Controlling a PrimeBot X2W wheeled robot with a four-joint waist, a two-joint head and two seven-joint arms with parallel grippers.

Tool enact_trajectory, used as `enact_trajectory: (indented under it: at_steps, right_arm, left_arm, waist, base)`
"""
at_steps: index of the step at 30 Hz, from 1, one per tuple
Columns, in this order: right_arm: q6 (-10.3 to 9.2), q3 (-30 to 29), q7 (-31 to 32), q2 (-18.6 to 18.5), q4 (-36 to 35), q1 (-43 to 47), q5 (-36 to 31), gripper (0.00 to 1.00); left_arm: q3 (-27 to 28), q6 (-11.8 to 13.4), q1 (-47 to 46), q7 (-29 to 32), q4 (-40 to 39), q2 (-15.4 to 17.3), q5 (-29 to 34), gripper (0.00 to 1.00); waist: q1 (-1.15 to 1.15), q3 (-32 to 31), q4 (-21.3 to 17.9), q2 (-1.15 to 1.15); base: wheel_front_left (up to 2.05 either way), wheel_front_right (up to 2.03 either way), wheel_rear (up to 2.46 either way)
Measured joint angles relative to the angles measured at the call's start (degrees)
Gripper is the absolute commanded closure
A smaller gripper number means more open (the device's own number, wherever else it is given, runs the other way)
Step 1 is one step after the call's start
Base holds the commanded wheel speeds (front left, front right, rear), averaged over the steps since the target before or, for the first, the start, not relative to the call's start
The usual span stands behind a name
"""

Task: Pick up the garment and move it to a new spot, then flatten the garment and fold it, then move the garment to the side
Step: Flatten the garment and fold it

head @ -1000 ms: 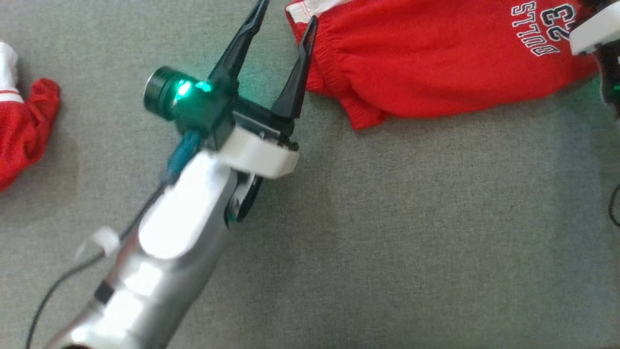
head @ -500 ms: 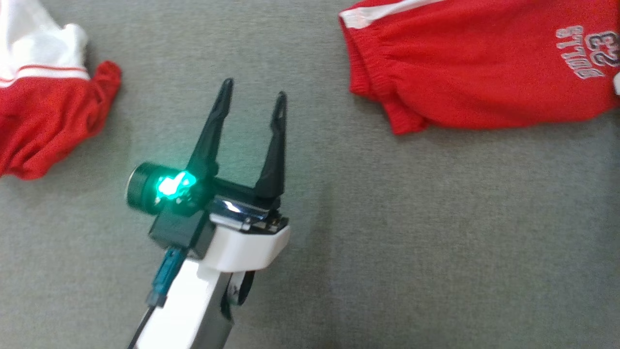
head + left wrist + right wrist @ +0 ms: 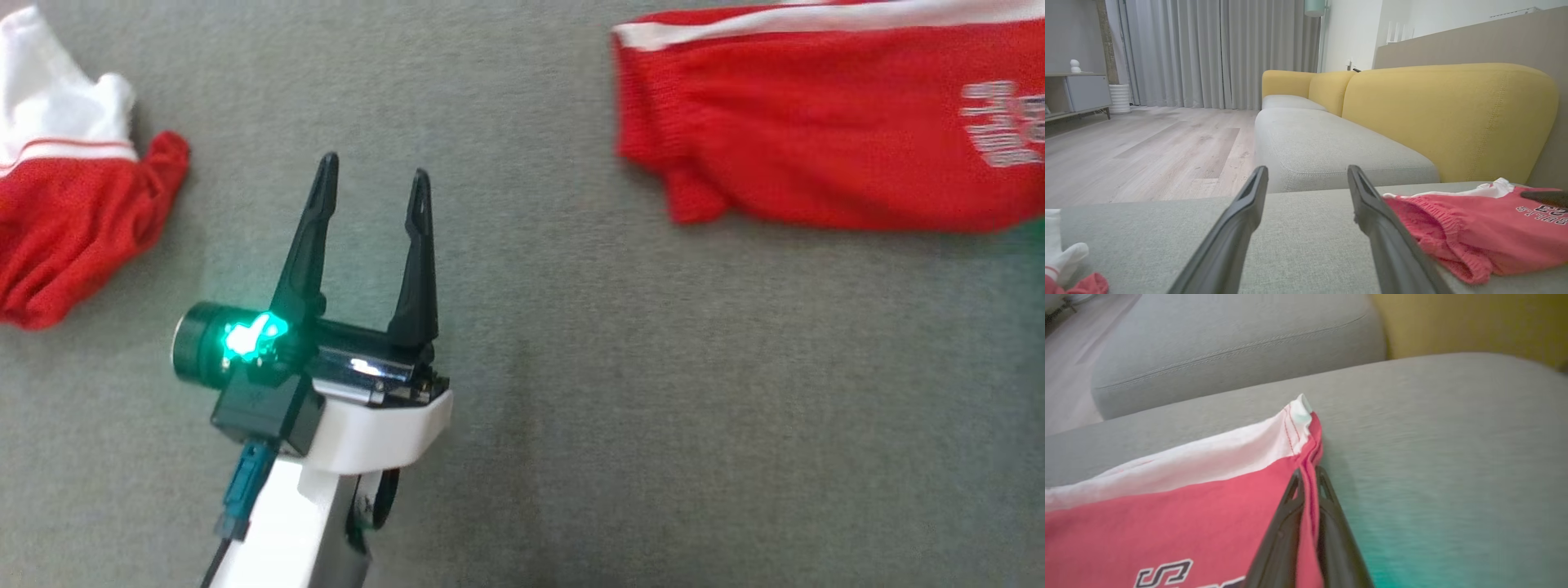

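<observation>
The red garment lies at the upper right of the head view on the grey seat cushion; its gathered, ribbed edge faces left and a white band runs along its far edge; pale lettering shows near the frame's right side. In the right wrist view the right gripper is clenched on a fold of the garment's edge, just below the white-trimmed corner; red cloth stands pinched between the two dark fingers. The left gripper hovers released, fingers spread wide and pointing up the head view, well apart from the garment; bare cushion lies between them and along the whole near side. A second red and white cloth sits bunched at the far left, apart from the left gripper. In the left wrist view, beyond the left gripper, a gap separates this cushion from another grey seat with a yellow backrest; a pale wooden floor and grey curtains lie behind.
</observation>
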Motion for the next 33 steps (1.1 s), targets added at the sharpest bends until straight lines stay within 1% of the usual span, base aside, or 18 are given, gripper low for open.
enact_trajectory:
  at_steps: [3,6,9,12,13,18,23,26,30,31,32,33]
  right_arm:
    - [0.00,-0.40,-0.36,-3.22,0.45,-0.03,-0.01,1.00]
    - [0.00,-0.37,-0.14,-4.93,-0.22,-0.07,-0.22,1.00]
    - [0.00,-0.23,0.96,-5.01,-3.52,-0.13,-0.40,1.00]
    - [0.00,-1.05,2.67,-4.00,-8.02,-0.26,1.92,1.00]
    - [0.00,-1.05,2.67,-4.00,-8.02,-0.26,1.92,1.00]
    - [0.00,-1.21,5.82,-0.33,-18.97,-0.18,3.64,1.00]
    - [0.00,-1.19,9.03,4.21,-29.48,1.05,3.48,1.00]
    - [0.00,-1.00,11.21,7.59,-33.90,4.30,2.37,1.00]
    - [0.00,-0.33,13.38,13.48,-38.05,10.77,0.34,1.00]
    - [0.00,-0.47,13.37,15.04,-38.64,12.28,-0.22,0.67]
    - [0.00,-0.67,13.33,16.42,-39.40,13.61,-0.82,0.00]
    - [0.00,-1.30,13.15,17.71,-40.21,14.77,-1.32,0.00]
  left_arm:
    - [0.24,-0.66,0.79,0.00,0.04,-0.05,0.10,0.00]
    - [0.67,-0.94,0.79,0.00,0.05,-0.10,0.49,0.00]
    - [1.18,-1.45,0.82,0.00,0.31,-0.12,0.49,0.00]
    - [1.42,-1.59,1.24,0.00,0.75,-0.15,0.49,0.00]
    - [1.42,-1.59,1.24,0.00,0.75,-0.15,0.49,0.00]
    - [1.66,-1.93,2.05,0.00,1.12,-0.15,0.51,0.00]
    - [1.41,-1.94,2.01,0.00,1.22,-0.16,0.43,0.00]
    - [0.71,-1.92,1.99,0.00,1.36,-0.16,-0.47,0.00]
    - [0.09,-1.80,1.99,0.00,1.60,-0.16,-1.30,0.00]
    - [0.02,-1.44,1.99,0.00,1.66,-0.16,-1.60,0.00]
    - [-0.03,-1.32,2.00,0.00,1.70,-0.16,-1.68,0.00]
    - [-0.05,-1.11,2.01,0.00,1.71,-0.18,-1.87,0.00]
  waist:
    - [0.00,-0.72,-1.17,0.00]
    - [0.00,-1.27,-2.00,0.00]
    - [0.00,-1.72,-2.80,0.00]
    - [0.00,-2.26,-3.56,0.00]
    - [0.00,-2.26,-3.56,0.00]
    - [0.00,-3.16,-4.63,0.00]
    - [0.00,-3.49,-4.35,0.00]
    - [0.00,-3.61,-3.56,0.00]
    - [0.00,-3.95,-2.28,0.00]
    - [0.00,-4.09,-1.97,0.00]
    - [0.00,-4.25,-1.69,0.00]
    - [0.00,-4.43,-1.45,0.00]
  base:
    - [0.00,0.00,0.00]
    - [0.00,0.00,0.00]
    - [0.00,0.00,0.00]
    - [0.00,0.00,0.00]
    - [0.00,0.00,0.00]
    - [0.00,0.00,0.00]
    - [0.00,0.00,0.00]
    - [0.00,0.00,0.00]
    - [0.00,0.00,0.00]
    - [0.00,0.00,0.00]
    - [0.00,0.00,0.00]
    - [0.00,0.00,0.00]
